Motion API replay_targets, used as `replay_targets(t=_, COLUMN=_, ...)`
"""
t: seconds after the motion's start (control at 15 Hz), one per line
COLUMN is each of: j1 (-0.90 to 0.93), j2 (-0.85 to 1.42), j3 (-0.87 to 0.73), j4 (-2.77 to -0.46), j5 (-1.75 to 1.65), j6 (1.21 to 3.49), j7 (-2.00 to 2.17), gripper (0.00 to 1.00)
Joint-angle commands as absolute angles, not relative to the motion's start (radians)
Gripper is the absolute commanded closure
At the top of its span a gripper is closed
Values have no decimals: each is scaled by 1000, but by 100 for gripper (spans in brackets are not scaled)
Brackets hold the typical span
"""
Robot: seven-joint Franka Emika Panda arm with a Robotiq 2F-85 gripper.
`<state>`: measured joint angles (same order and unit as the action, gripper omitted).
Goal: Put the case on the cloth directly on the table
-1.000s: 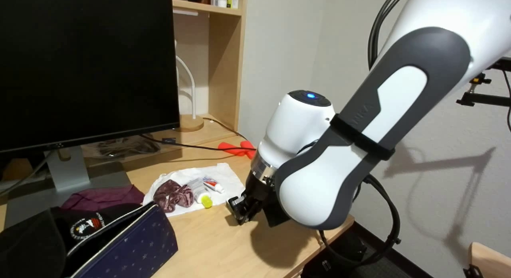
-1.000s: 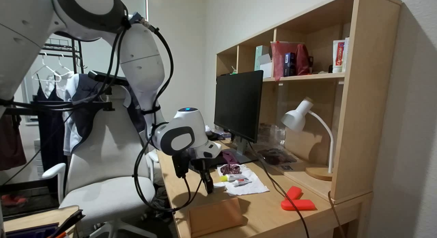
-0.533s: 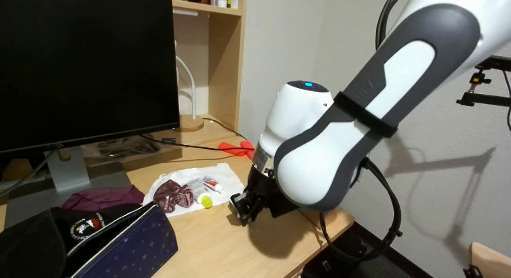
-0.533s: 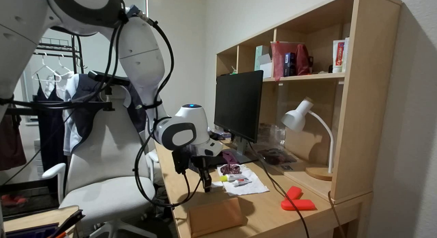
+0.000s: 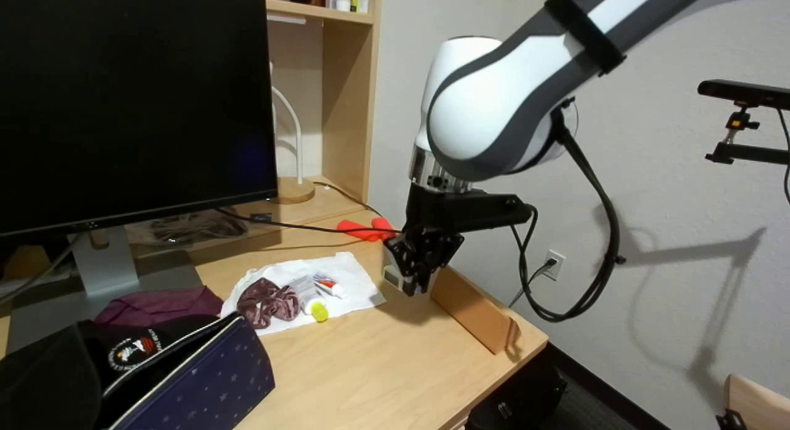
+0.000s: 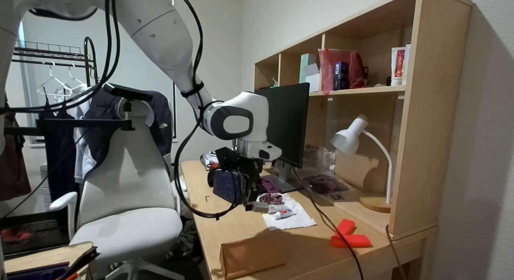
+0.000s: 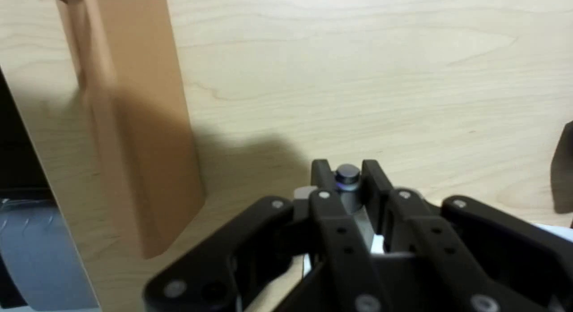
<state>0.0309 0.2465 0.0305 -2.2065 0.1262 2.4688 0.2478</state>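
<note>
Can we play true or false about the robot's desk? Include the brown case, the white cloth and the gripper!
1. The brown case is on the table. True.
2. The gripper holds a small grey thing above the table. True.
3. The gripper touches the brown case. False: there is a gap between them.
4. A cartoon is playing. False: the screen is dark.
5. The scrunchie lies on the white cloth. True.
6. The brown case lies on the white cloth. False: they are apart.
</note>
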Motion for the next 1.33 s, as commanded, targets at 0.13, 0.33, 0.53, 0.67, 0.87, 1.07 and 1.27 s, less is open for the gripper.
replay_targets(t=0.13, j1=18, j2=262, j3=23, j4=-2107, j5=167, j6=2279, j7=164, gripper=79)
replay_targets(t=0.33, j1=13, j2=286, j3=25, j4=-2064, j5=183, j6=2245, j7=128, gripper=79)
replay_targets(t=0.53, j1=-3, j2=330, j3=29, j4=-1970, j5=231, j6=2011, j7=158, gripper=88)
replay_targets(t=0.67, j1=3, j2=354, j3=20, j4=-1909, j5=230, j6=1900, j7=185, gripper=88)
replay_targets(t=0.87, j1=13, j2=413, j3=9, j4=-1800, j5=216, j6=1762, j7=241, gripper=88)
replay_targets(t=1.07, j1=15, j2=396, j3=6, j4=-1820, j5=206, j6=1767, j7=214, gripper=88)
replay_targets(t=1.27, j1=16, j2=413, j3=4, j4=-1807, j5=205, j6=1762, j7=215, gripper=79)
